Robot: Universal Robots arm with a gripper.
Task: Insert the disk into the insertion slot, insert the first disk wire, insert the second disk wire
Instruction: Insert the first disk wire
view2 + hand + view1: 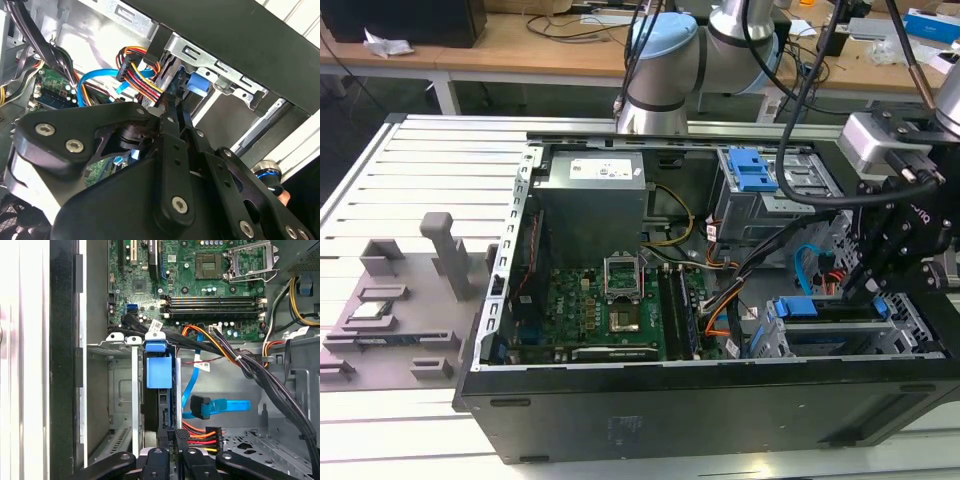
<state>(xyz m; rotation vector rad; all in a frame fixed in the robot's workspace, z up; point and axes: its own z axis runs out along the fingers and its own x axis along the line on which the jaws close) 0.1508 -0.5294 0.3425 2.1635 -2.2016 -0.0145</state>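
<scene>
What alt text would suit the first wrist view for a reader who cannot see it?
The tool is at a black plug with red and orange wires, by the disk seated in the insertion slot. A blue cable lies nearby, the motherboard beyond.

Ribbed aluminium bench (440, 150); cluttered wooden desks (520, 48) behind; dark floor (355, 110).

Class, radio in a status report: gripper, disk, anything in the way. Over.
Gripper shut on coloured wire plug, at disk's end. Disk seated in insertion slot. Blue wire loose nearby, unplugged.
</scene>
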